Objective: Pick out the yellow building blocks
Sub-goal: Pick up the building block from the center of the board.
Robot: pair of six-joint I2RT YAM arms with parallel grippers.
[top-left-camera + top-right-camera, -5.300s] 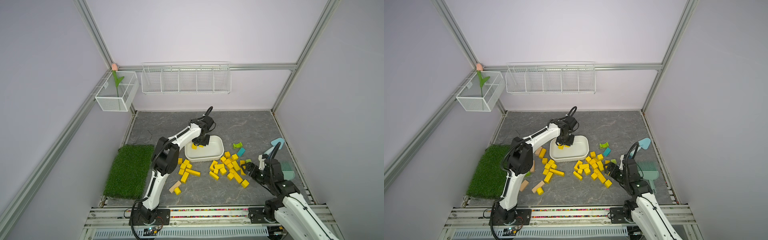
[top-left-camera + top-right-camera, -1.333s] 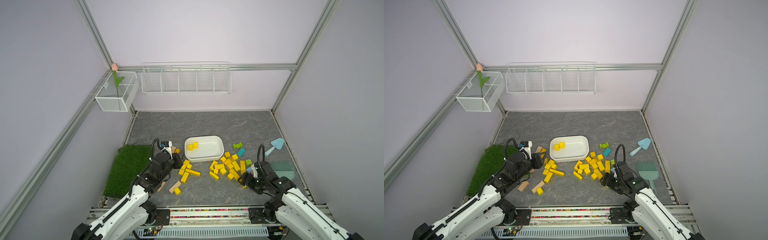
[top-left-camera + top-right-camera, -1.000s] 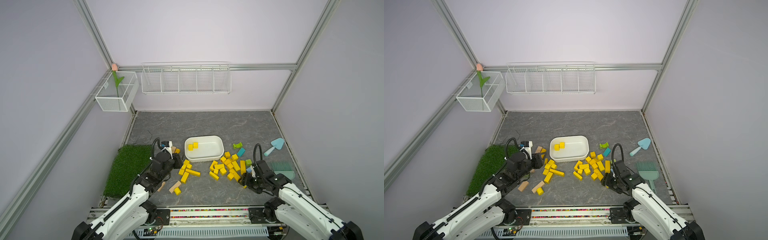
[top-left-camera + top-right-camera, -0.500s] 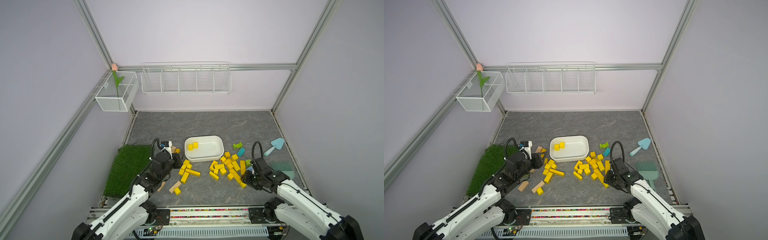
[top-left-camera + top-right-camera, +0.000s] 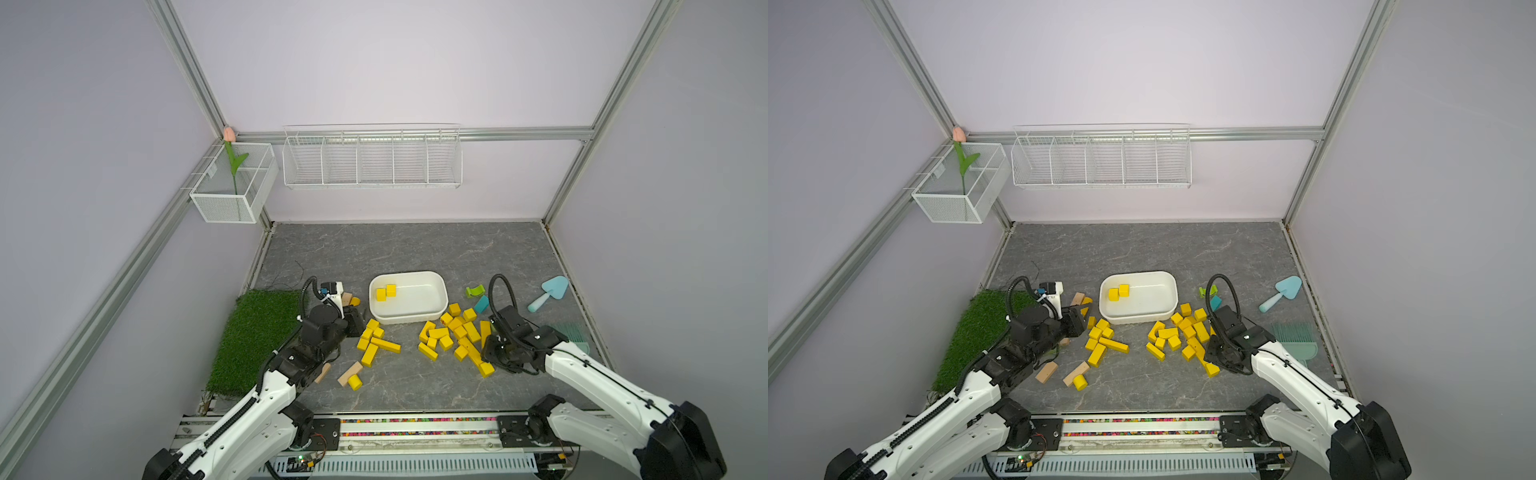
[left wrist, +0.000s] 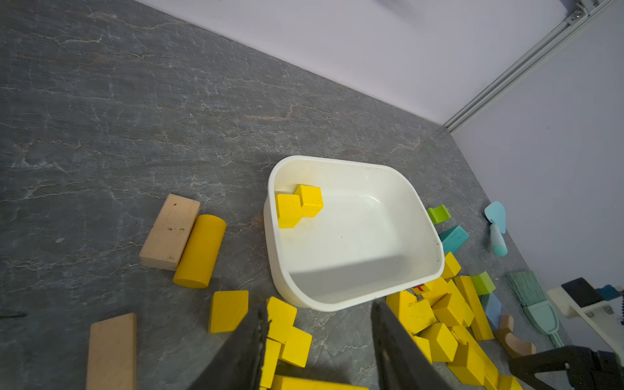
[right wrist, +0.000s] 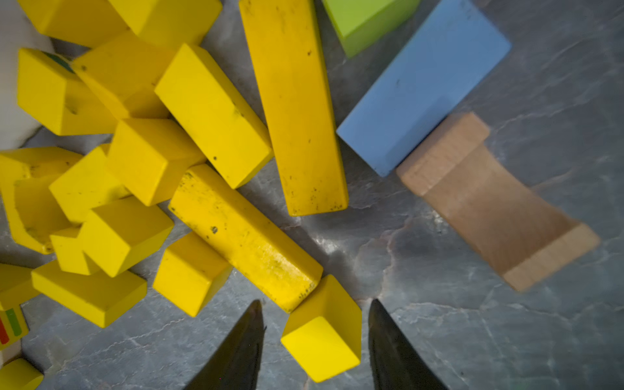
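The right gripper (image 7: 314, 304) is straddling a lone yellow cube (image 7: 324, 337) at the near edge of the right-hand heap. Its jaws are standing apart, with gaps showing beside the cube, so it is not clamping yet. The left gripper (image 6: 319, 304) is hovering with jaws apart and empty, just short of the white tray (image 6: 435, 243). Only two yellow cubes (image 5: 385, 292) are lying in that tray, so the sorting is looking barely begun. The remaining yellow blocks (image 5: 457, 336) are lying in two clusters on the grey tabletop (image 7: 439, 320) in front of it. They are showing bright paint flecked with dark scuffs: cubes, long bars and a cylinder (image 6: 200, 251). A blue block (image 7: 422, 84), a green block (image 7: 364, 20) and a tan arch (image 7: 489, 202) are sitting just beside them.
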